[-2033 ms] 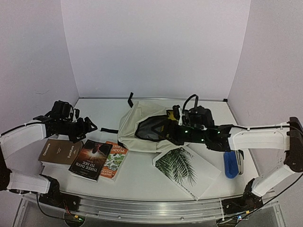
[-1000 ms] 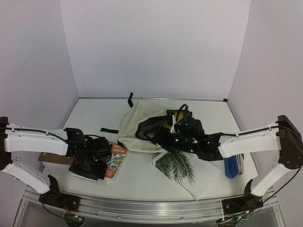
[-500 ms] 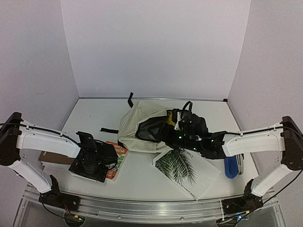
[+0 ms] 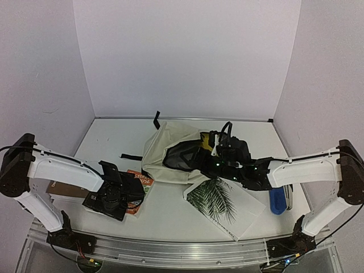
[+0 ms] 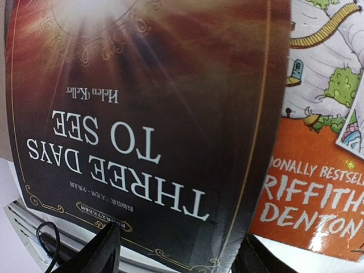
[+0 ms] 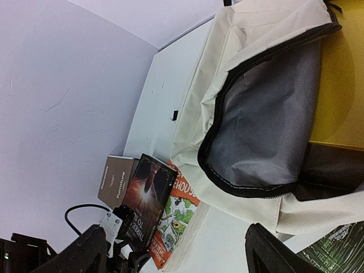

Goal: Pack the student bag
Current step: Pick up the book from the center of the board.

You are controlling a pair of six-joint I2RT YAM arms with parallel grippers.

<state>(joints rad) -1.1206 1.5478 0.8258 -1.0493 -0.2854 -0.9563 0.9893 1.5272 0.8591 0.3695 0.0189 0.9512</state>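
The student bag (image 4: pixel 165 145) is a cream backpack lying at the table's middle, its zipped mouth open on grey lining (image 6: pixel 267 125). Something yellow (image 6: pixel 341 85) lies inside. My right gripper (image 4: pixel 211 152) hovers at the mouth, open and empty (image 6: pixel 182 256). My left gripper (image 4: pixel 116 196) is low over the dark book "Three Days to See" (image 5: pixel 142 102). It is open (image 5: pixel 179 259), with its fingertips (image 5: pixel 102 250) at the book's near corner.
An orange book (image 4: pixel 142 185) lies under the dark book's right side, and a brown book (image 4: pixel 57 187) lies to its left. A white book with a leaf cover (image 4: pixel 222 205) lies in front of the bag. A blue object (image 4: pixel 277 200) sits at the right.
My left arm has swung from the back left down onto the dark book and crept a little right. My right gripper has stayed at the bag's mouth with small shifts.
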